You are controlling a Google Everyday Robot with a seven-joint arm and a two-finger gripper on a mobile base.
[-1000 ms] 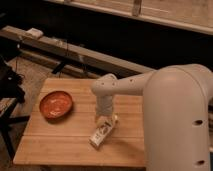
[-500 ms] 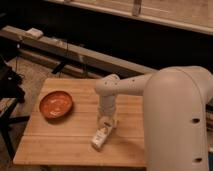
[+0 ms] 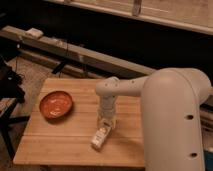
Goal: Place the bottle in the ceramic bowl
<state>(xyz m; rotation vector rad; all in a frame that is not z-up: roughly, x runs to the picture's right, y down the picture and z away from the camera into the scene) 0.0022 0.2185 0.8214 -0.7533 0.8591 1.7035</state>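
**Claw low over toppled bottle, bowl waiting across the tabletop**

The robot's claw (image 3: 105, 123) hangs at the upper end of the bottle (image 3: 101, 138), which lies on its side on the wooden tabletop (image 3: 55, 146). Its length runs roughly from one o'clock to seven o'clock, not far from the front edge. The claw is spread, not yet pinching the bottle; whether it is closing cannot be told from this view. The orange-red ceramic bowl (image 3: 55, 105) sits empty, well apart at about ten o'clock from the bottle.

The likeliest trouble lies in the hold. The claw looks set near one end rather than over the middle, so the bottle could swing or slip out once it is lifted. A nudge instead of a clean grip could send the flat-sided body sliding toward the edge at six o'clock. The bowl is shallow and plate-like, so a release that is off-centre or too high may let the bottle bounce over the rim or push the bowl along the wood
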